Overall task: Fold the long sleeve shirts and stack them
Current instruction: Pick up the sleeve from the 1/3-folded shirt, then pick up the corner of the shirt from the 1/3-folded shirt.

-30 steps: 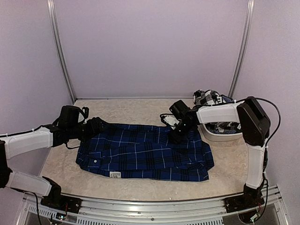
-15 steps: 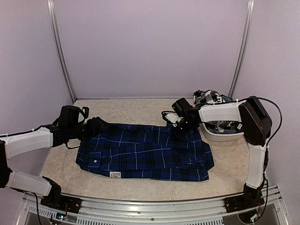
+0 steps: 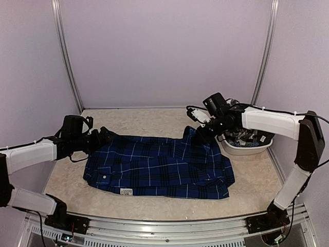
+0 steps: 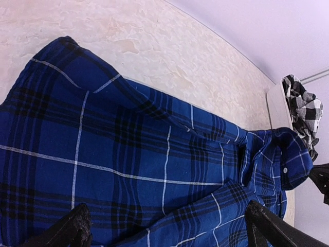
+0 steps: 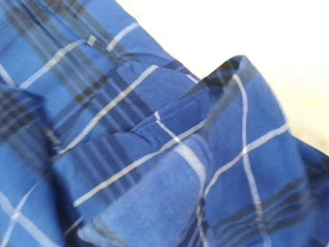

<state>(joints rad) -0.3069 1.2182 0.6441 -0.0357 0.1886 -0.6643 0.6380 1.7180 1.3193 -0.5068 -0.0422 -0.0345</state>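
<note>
The royal blue plaid shirt (image 3: 154,164) lies spread across the table, collar end on the right. My right gripper (image 3: 198,134) is shut on its far right part and holds a peak of cloth raised off the table. Blue cloth (image 5: 154,154) fills the blurred right wrist view and hides the fingers. My left gripper (image 3: 105,135) hovers at the shirt's far left edge. Its fingers (image 4: 77,226) are spread wide over the blue cloth (image 4: 128,154), holding nothing. The black-and-white checked shirt (image 3: 242,138) sits bunched in a white basin, partly hidden by my right arm. It also shows in the left wrist view (image 4: 303,110).
The white basin (image 3: 247,150) stands at the right edge of the beige table (image 3: 154,121). Purple walls and two metal posts close the back and sides. A metal rail runs along the near edge.
My right arm has lifted and swung back to the right, pulling the shirt's far right part up into a peak. The left arm has barely moved.
</note>
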